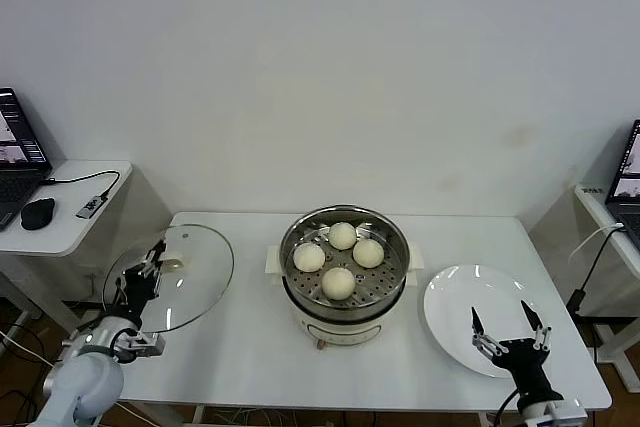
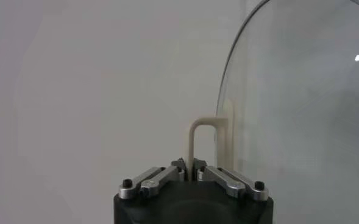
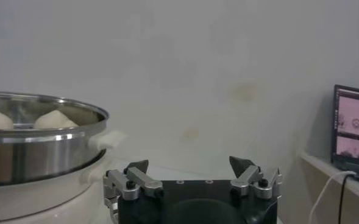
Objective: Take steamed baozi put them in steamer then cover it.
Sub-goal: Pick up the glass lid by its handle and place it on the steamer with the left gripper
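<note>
Four baozi [image 1: 340, 256] sit in the steamer [image 1: 343, 302] mid-table [image 1: 240, 347]; loading looks done, covering is left. Cover [image 1: 172, 277] is off, tilted up well left of the steamer, its handle [image 2: 202, 139] pinched by the left hand [image 1: 140, 282]. Right hand [image 1: 510, 332] is spread, idle over the plate [image 1: 455, 312] right of the steamer.
</note>
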